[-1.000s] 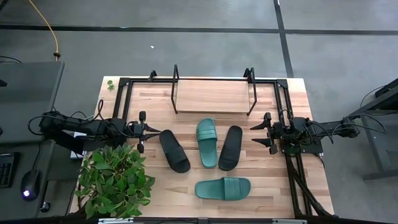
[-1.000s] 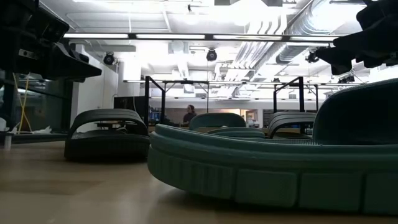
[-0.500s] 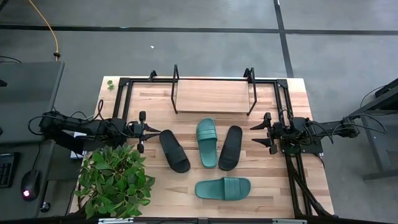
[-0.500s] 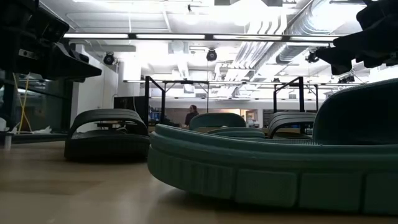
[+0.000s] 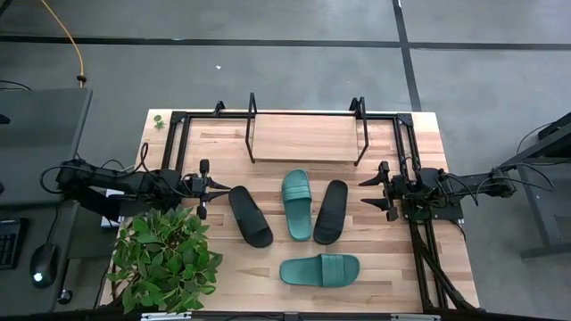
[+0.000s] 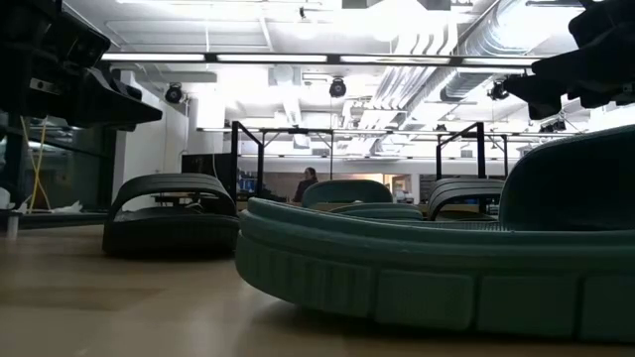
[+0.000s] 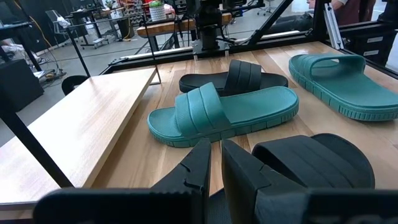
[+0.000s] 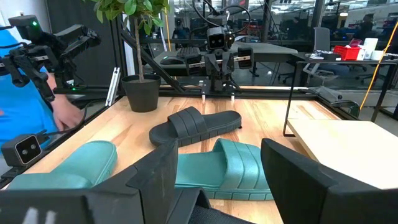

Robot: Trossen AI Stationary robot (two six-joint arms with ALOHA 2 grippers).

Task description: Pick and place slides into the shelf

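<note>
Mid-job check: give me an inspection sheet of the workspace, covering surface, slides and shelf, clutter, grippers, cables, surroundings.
Surface: wooden table, black frame rails along its edges.
Job's things: shelf board bare; left black slide, upright teal slide, right black slide and crosswise teal slide all lie on the table.
Clutter: potted plant at the near left corner.
Grippers: left gripper shut, right gripper open; both empty at the table's sides.
Cables: yellow cable on the floor.
Surroundings: person far behind.
</note>
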